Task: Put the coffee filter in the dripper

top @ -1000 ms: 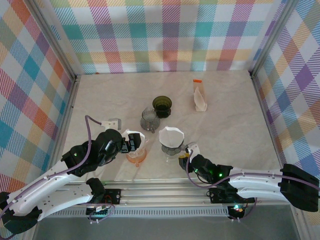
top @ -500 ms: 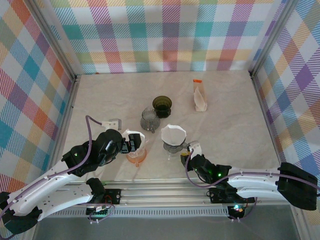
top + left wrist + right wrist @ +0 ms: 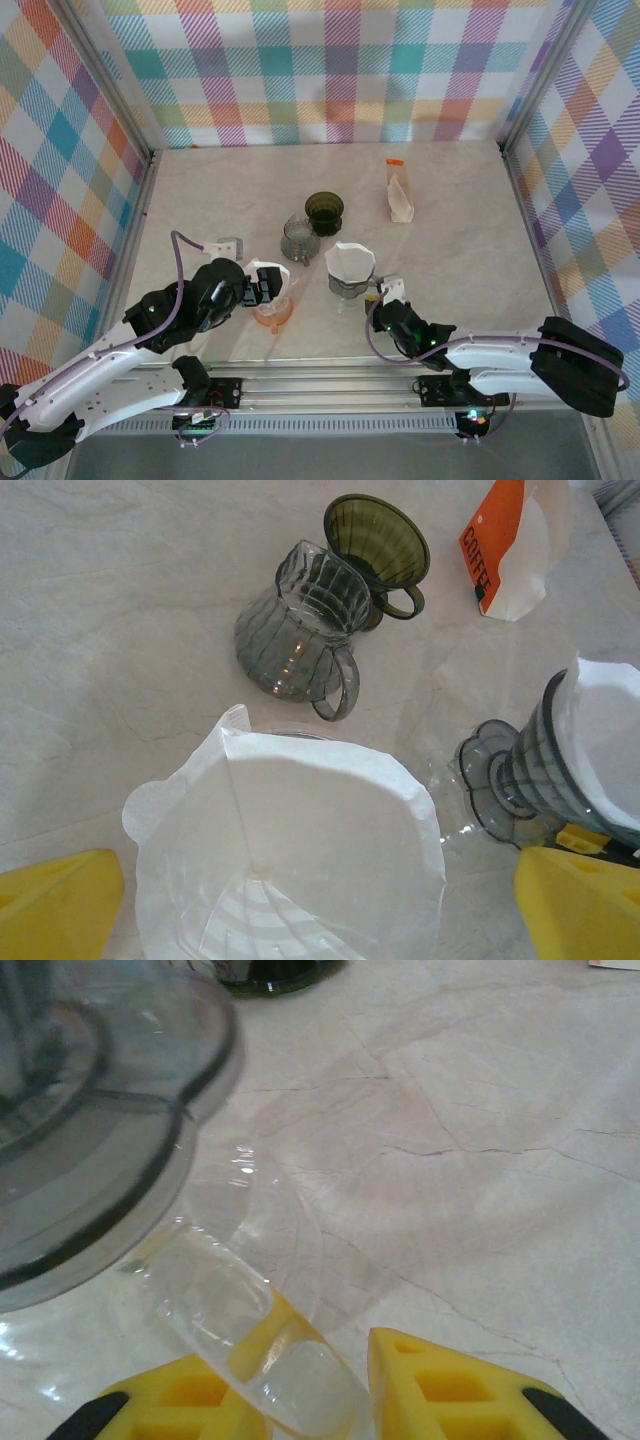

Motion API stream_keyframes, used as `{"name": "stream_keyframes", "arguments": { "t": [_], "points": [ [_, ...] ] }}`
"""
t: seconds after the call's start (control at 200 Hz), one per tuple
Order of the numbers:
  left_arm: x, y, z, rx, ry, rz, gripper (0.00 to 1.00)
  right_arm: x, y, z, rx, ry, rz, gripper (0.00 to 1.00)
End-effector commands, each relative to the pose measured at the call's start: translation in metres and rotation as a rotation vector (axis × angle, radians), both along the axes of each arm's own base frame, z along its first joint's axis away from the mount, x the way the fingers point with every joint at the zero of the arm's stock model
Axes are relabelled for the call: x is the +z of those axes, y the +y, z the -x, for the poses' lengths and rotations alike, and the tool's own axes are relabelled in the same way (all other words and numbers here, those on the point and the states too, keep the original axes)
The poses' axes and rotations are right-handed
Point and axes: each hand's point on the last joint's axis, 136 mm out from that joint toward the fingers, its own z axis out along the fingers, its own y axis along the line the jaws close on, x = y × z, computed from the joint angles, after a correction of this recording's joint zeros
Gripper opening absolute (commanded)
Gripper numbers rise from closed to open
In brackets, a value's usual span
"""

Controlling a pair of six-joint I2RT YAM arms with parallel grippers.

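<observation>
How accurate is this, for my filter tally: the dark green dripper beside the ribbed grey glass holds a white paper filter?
Wrong: the dark green dripper beside the ribbed grey glass holds nothing; the left wrist view shows it empty.

Centre dripper (image 3: 350,282) stands midway on the counter (image 3: 470,250) with a filter (image 3: 349,258) seated in it; right hand (image 3: 315,1390) lies just before and right of it, the handle of the clear vessel under the dripper between its fingers. Jug (image 3: 299,240) sits left of and behind that dripper, far dripper (image 3: 324,212) just behind the jug, coffee bag (image 3: 399,192) well behind and right. Near dripper (image 3: 272,314), second filter (image 3: 300,820) in it, lies left-front of the centre one, between the spread fingers of the left hand (image 3: 315,905).
</observation>
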Motion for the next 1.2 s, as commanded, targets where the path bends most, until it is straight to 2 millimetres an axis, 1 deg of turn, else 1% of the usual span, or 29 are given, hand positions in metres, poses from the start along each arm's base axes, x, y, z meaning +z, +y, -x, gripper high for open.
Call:
{"name": "stream_keyframes", "arguments": {
  "t": [0.0, 0.345, 0.855, 1.195],
  "points": [
    [0.004, 0.0, -0.003, 0.008, -0.013, 0.021, 1.0, 0.014, 0.008, -0.012, -0.001, -0.037, -0.034, 0.29],
    [0.0, -0.003, -0.005, 0.006, -0.005, 0.018, 1.0, 0.02, 0.004, -0.024, -0.031, -0.057, -0.03, 0.29],
    [-0.001, -0.006, -0.004, -0.004, 0.008, 0.023, 1.0, 0.017, -0.019, -0.041, -0.11, -0.052, -0.037, 0.29],
    [-0.001, -0.005, -0.005, 0.001, 0.011, 0.023, 1.0, 0.014, -0.028, -0.057, -0.154, -0.051, -0.045, 0.29]
  ]
}}
